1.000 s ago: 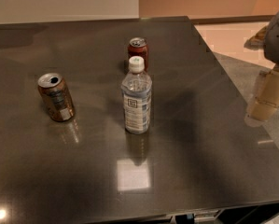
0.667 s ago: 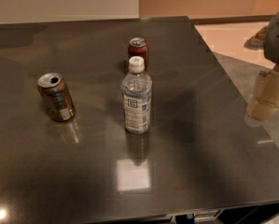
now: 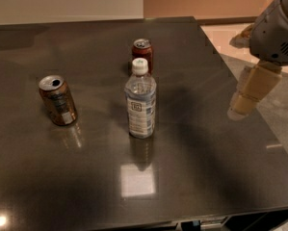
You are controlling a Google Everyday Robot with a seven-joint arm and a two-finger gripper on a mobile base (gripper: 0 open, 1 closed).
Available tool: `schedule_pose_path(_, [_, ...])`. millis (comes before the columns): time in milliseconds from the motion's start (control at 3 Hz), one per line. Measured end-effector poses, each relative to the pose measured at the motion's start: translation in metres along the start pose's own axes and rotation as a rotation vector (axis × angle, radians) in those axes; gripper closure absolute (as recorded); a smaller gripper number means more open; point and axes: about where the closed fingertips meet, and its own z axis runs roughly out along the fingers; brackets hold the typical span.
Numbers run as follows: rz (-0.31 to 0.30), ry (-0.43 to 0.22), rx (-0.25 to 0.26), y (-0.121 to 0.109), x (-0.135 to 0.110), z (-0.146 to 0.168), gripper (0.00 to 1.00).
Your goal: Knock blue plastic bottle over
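The blue plastic bottle (image 3: 140, 101) stands upright near the middle of the dark table (image 3: 206, 167). It is clear, with a white cap and a pale label. My gripper (image 3: 241, 109) hangs over the table's right edge, well to the right of the bottle and not touching it. The grey arm housing (image 3: 278, 28) sits above it at the upper right.
A dark red soda can (image 3: 142, 53) stands just behind the bottle. A brown-orange soda can (image 3: 58, 100) stands to the left. The table's right edge runs diagonally beside the gripper, with pale floor (image 3: 283, 109) beyond it.
My gripper and arm have moved left, from beyond the table's right edge toward the bottle. The bottle and both cans have not moved.
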Motion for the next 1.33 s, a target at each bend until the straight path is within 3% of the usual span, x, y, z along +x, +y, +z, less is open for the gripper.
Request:
schedule_pose_path(667, [-0.056,-0.189,-0.077,0.002,-0.065,0.044,0.0])
schedule_pose_path(1333, [-0.134,-0.299,-0.158,0.033,-0.123,0.07,0.0])
